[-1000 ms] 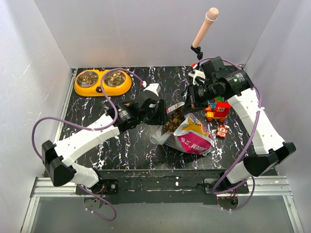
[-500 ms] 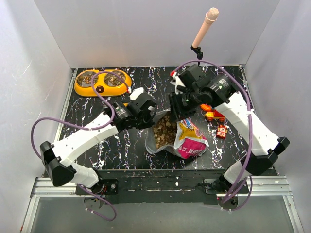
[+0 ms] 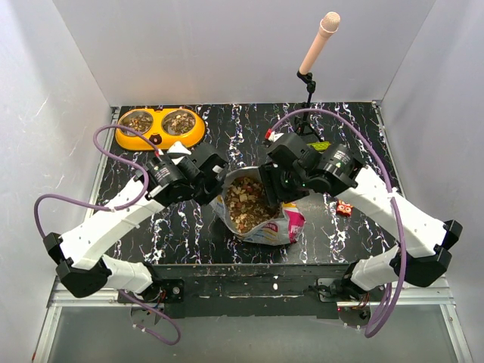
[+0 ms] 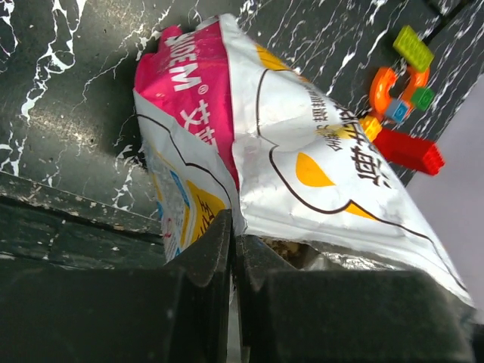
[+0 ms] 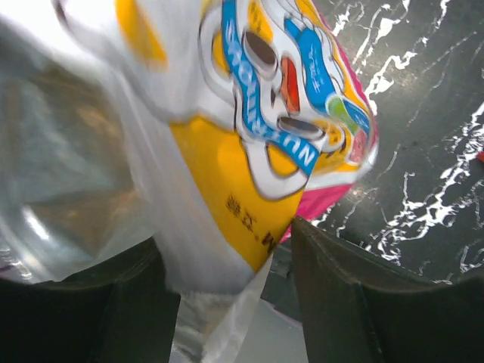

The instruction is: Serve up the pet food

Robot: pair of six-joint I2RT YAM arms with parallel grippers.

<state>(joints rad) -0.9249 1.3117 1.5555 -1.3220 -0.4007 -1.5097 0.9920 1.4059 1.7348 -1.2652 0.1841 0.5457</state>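
Bag (image 3: 283,227) has swung upright, kibble (image 3: 246,203) exposed; left gripper (image 4: 234,238) pinches its rim, right gripper (image 5: 227,253) gapes around it.

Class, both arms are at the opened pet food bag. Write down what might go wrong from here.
1. The left gripper pinches only a thin edge of the bag; it may slip and the bag sag.
2. The pet food lies near the wide-open mouth, so tilting might spill it short of the yellow bowl.
3. The right gripper has its fingers apart in its blurred view; its hold looks unsure.
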